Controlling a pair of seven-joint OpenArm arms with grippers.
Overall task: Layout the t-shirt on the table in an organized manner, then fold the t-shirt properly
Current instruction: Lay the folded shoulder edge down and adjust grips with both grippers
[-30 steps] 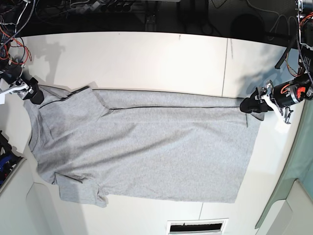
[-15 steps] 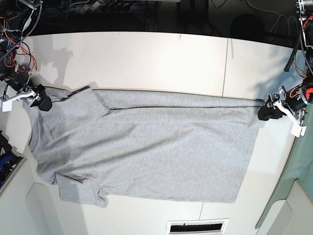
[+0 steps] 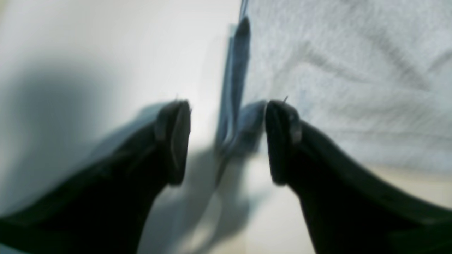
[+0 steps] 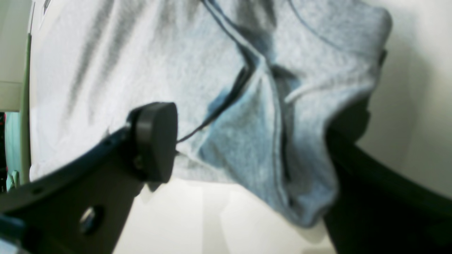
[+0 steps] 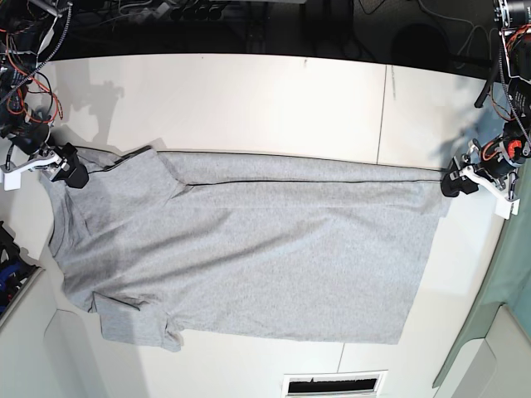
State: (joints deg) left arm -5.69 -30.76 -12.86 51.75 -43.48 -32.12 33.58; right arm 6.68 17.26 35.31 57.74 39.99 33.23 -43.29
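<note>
Left pincer (image 5: 452, 184) backed off t-shirt (image 5: 249, 249) hem, open.

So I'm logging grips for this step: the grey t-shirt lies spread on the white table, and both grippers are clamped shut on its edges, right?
Not quite. The t-shirt does lie spread on the table, but both grippers are open. The left wrist view shows the left gripper with a clear gap, the hem corner loose between its jaws; the right wrist view shows the right gripper spread wide around the bunched cloth.
</note>
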